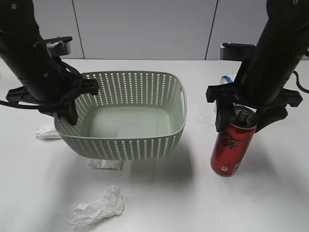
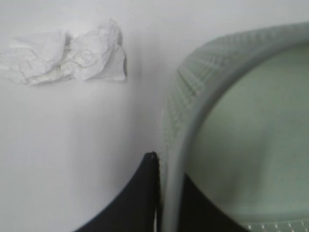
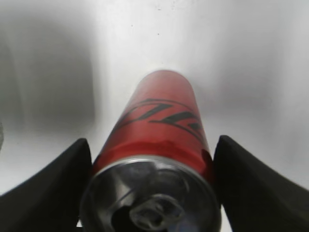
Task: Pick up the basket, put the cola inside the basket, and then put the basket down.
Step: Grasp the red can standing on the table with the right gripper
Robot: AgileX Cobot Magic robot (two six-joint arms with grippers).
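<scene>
The pale sage-green basket [image 1: 126,146] hangs tilted a little above the white table, with its shadow under it. My left gripper [image 1: 65,115] is shut on its left rim; in the left wrist view the two black fingers [image 2: 169,169] pinch the basket's rim [image 2: 193,82], one outside and one inside. The basket is empty. The red cola [image 1: 231,145] is upright to the right of the basket. My right gripper [image 1: 240,124] is closing on its top from above; the right wrist view shows both fingers [image 3: 153,145] against the cola [image 3: 159,113] just below its silver top.
Crumpled white paper lies in front of the basket [image 1: 96,208], under its front edge [image 1: 105,164] and at its left [image 1: 48,131]; the left one also shows in the left wrist view [image 2: 67,58]. A blue-white carton [image 1: 226,79] peeks from behind the right arm.
</scene>
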